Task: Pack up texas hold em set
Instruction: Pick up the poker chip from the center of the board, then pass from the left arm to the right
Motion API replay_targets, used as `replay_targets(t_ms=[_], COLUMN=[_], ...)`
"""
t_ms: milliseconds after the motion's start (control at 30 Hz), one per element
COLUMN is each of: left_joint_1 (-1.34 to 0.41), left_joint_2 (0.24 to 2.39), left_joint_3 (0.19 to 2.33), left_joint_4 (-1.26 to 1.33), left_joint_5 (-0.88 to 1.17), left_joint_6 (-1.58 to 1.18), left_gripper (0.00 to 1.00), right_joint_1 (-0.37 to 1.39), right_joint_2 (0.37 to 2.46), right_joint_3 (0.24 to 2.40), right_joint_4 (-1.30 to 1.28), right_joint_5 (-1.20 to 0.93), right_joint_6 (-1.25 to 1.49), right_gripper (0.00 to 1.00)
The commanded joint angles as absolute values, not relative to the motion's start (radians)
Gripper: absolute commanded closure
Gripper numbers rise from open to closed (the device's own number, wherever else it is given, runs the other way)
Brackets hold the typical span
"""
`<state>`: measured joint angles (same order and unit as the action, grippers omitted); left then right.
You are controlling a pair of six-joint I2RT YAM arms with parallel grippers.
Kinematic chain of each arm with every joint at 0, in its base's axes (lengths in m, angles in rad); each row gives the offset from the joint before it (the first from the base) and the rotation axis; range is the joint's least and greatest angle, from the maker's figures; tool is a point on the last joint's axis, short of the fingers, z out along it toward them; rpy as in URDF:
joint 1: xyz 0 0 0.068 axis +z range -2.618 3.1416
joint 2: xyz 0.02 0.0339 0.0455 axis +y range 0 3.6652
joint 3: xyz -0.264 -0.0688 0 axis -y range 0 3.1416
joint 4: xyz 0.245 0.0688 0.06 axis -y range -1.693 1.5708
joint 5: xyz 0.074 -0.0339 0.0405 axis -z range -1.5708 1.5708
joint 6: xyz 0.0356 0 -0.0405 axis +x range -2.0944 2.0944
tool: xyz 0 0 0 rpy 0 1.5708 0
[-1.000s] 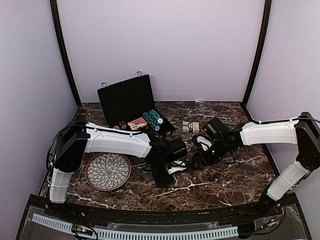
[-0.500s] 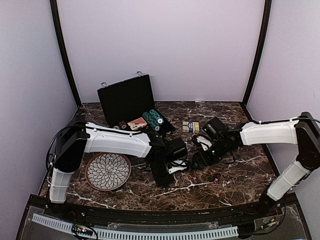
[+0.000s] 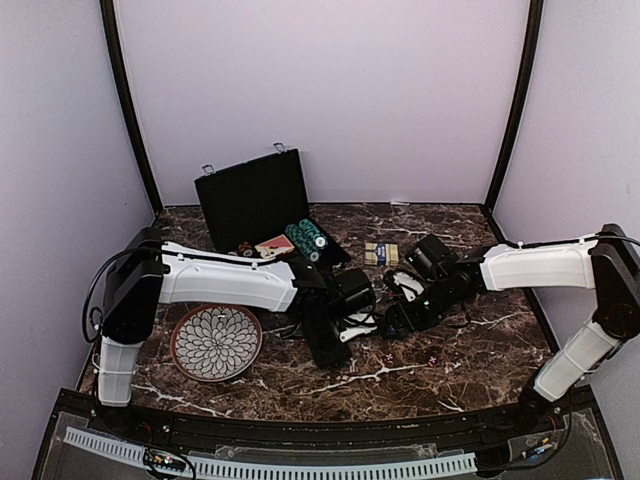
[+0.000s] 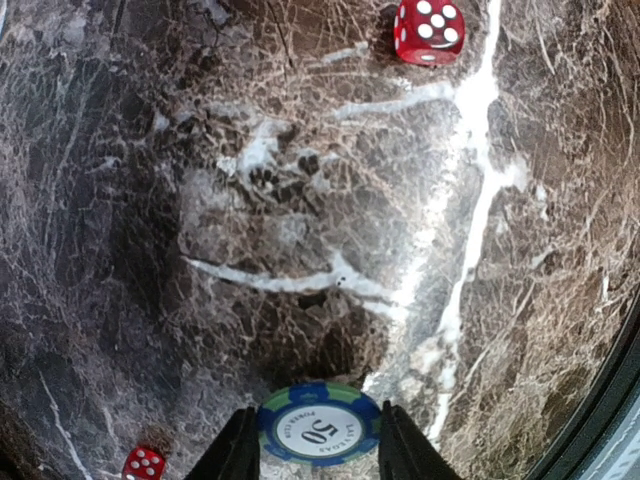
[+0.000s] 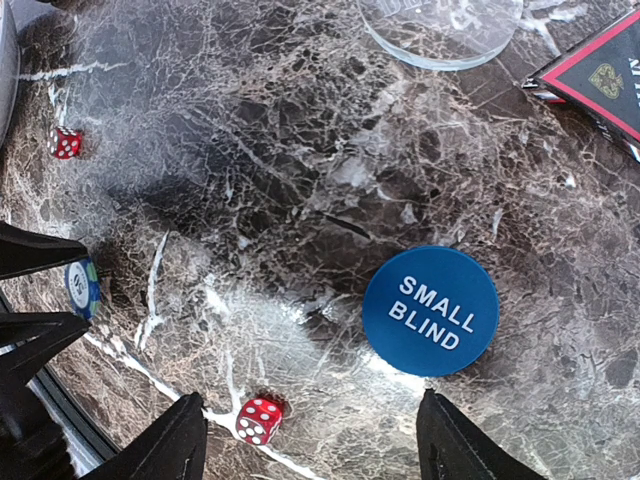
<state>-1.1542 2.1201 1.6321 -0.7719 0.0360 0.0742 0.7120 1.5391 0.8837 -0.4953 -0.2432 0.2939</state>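
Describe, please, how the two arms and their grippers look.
The left arm and right arm have white shells on their long links, black joints and thin black cables alongside. The left gripper and right gripper are black, each with two tapering fingers.

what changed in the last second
The left gripper closed a little onto the chip, and the left arm shifted slightly left at its shoulder end. The right gripper, open over the blue button, the case, plate and dice stayed put.
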Motion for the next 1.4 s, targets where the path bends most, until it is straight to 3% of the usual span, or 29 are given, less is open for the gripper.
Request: replay_targets(t_ms=[0, 300, 600, 933, 1367], left_joint_1=[-1.153, -1.126, -1.084, -1.056, -1.052], left_joint_2=[2.028, 1.921, 1.835, 1.812, 1.814], left_joint_3=[1.597, 1.497, 1.426, 1.409, 1.408], left_joint_4=[-0.739, -0.620, -0.515, -0.479, -0.468], left_joint_5=[0.034, 0.039, 0.094, 0.153, 0.172], left_joint_6=[0.065, 0.037, 0.005, -0.038, -0.041], left_gripper=[0.60, 0.60, 0.60, 0.60, 0.60], right_joint_1=[0.706, 0.703, 0.701, 0.696, 0.701], right_joint_2=[1.545, 1.552, 1.555, 1.562, 1.617], right_joint_3=[0.881, 0.877, 0.790, 0.703, 0.680], right_joint_4=[-0.490, -0.431, -0.158, 0.181, 0.366], right_joint_5=[-0.240, -0.303, -0.517, -0.650, -0.747], right_joint_6=[0.308, 0.376, 0.577, 0.807, 0.926], right_gripper=[0.27, 0.29, 0.40, 0.46, 0.52])
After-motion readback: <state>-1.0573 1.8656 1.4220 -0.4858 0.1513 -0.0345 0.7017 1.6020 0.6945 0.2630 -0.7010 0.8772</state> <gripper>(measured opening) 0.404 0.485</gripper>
